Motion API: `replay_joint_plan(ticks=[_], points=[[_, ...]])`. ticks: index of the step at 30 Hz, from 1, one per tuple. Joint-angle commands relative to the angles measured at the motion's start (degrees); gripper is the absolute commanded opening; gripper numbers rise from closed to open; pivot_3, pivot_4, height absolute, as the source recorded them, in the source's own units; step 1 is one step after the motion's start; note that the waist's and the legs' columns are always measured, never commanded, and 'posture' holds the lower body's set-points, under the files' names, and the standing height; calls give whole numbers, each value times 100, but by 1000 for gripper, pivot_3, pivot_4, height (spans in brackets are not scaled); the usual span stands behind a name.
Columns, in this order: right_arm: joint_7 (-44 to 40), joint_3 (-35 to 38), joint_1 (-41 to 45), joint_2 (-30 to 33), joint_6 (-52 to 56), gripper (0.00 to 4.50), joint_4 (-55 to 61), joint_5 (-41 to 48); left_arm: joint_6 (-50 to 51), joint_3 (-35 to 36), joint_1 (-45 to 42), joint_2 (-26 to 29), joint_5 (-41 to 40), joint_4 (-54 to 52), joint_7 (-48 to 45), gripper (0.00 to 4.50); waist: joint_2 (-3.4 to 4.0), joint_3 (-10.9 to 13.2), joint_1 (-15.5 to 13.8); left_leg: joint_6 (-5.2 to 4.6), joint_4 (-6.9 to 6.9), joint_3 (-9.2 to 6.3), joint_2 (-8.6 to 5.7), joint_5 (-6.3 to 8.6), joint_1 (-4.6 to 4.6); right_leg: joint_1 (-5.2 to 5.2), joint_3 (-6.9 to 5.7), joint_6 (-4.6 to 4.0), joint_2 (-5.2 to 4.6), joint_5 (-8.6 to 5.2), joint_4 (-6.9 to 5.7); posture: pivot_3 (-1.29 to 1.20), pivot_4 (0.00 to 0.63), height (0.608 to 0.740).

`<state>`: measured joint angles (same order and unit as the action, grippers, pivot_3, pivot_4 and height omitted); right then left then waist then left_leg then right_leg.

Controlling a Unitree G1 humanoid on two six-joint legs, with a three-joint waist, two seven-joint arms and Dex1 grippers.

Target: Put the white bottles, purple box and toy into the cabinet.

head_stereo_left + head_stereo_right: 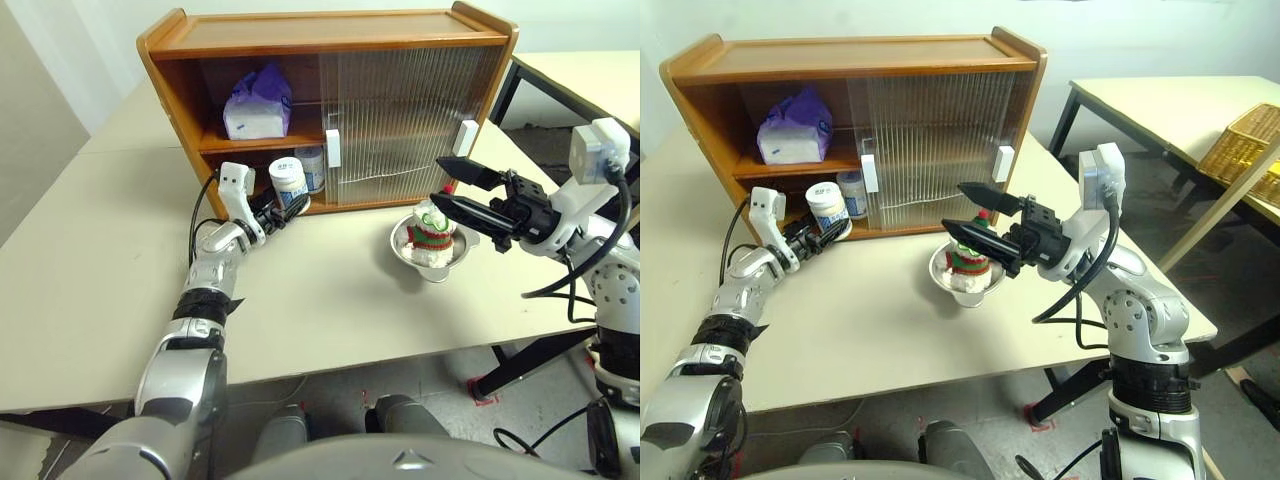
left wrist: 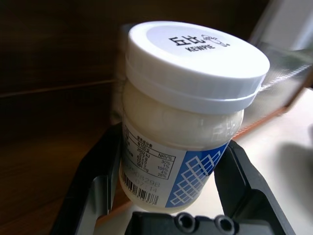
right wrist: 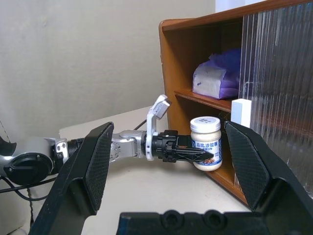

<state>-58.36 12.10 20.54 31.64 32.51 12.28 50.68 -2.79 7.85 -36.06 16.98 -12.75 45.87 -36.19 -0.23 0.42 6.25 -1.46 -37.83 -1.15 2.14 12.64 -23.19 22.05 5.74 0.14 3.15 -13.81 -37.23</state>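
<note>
Cabinet (image 1: 400, 35): wooden, two shelves, standing at the back of the pale surface (image 1: 90, 300); its ribbed sliding doors cover the right part, leaving the left bays open for loading. Purple box (image 1: 257, 103): already on the upper shelf, in the open left bay, white tissue showing at its lower front. White bottles, two: one (image 1: 311, 166) stands upright inside the lower shelf, just beside the edge of the sliding door; the other (image 1: 287, 181) is held at the mouth of the same shelf, just in front of the first. Left claw (image 1: 283, 207): clamped on that second bottle, a black finger on either side of its body below the lid, as the left wrist view shows; the grip sits low on the jar, presumably so the lid clears the shelf above as it goes in. The bottle appears to hover at the shelf lip rather than rest on it, though contact underneath cannot be told. Judged step: setting this bottle down beside its twin. Toy (image 1: 432, 228): white plush with striped scarf, sitting in a shiny steel bowl (image 1: 432, 258) on the surface in front of the closed doors, not yet stowed. Right claw (image 1: 452, 185): fingers wide apart, empty, poised level just above the toy, probably waiting its turn.
</note>
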Motion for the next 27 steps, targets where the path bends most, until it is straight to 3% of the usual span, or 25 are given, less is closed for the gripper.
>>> replay_joint_plan(ticks=[1, 14, 27], points=[[-10, -51, 5, 2, -42, 4500, 0, -52, -214, 51, -242, 42, 124, 264, 230, 3081, 0, 0, -2, 0, 0, 0, -1, 0, 0, -1, -2, 0, 0, 0, 0, -161, 0, 740], [-13, -58, 4, -11, -78, 4500, -12, -63, -804, 297, -723, -126, 321, 1422, 1920, 3081, -1, 1, 6, -19, -6, 53, -48, -14, 3, -3, -20, 22, -2, 13, 0, -170, 0, 740], [-6, -12, -20, 63, -19, 4500, 59, -15, -1117, 421, -1102, -301, 480, 2240, 2735, 3081, -1, 1, 26, -24, -6, 50, -78, -18, 5, -6, -15, 24, -5, 14, 0, -182, 0, 740]])
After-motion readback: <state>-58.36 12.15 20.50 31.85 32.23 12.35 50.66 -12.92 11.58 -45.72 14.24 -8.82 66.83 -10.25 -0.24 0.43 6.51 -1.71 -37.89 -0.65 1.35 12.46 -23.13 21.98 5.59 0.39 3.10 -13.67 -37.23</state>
